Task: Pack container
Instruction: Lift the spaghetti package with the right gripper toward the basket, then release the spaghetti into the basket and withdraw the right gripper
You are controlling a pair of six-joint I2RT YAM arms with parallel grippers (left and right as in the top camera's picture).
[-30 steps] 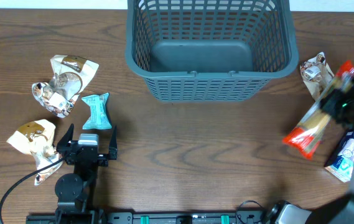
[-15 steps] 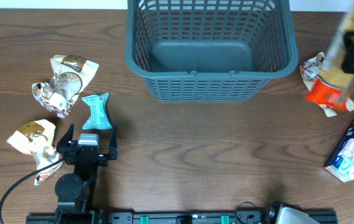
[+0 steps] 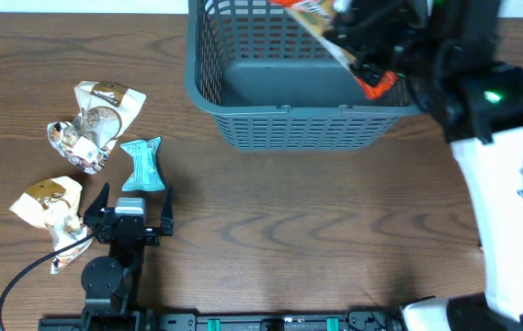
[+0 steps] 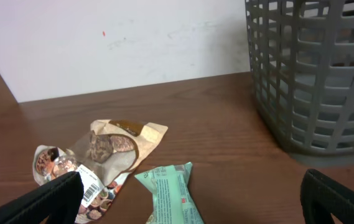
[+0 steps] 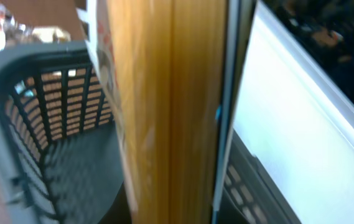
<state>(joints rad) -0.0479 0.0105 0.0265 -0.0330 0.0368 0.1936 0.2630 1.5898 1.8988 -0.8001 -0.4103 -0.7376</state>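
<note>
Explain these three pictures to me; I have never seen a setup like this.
Two robot arms work at a wooden table. The overhead picture looks straight down; the other two come from a camera on each wrist. The right gripper, shut on a long spaghetti packet, holds it over the grey basket. The right wrist view shows that packet up close. The left gripper rests open near a teal packet, with crumpled beige snack packets beside it on the table.

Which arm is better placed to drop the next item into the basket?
Right. The right gripper holds a spaghetti packet over the basket, tilted toward its inside. The left gripper sits open and empty near the teal packet, away from the basket.
</note>
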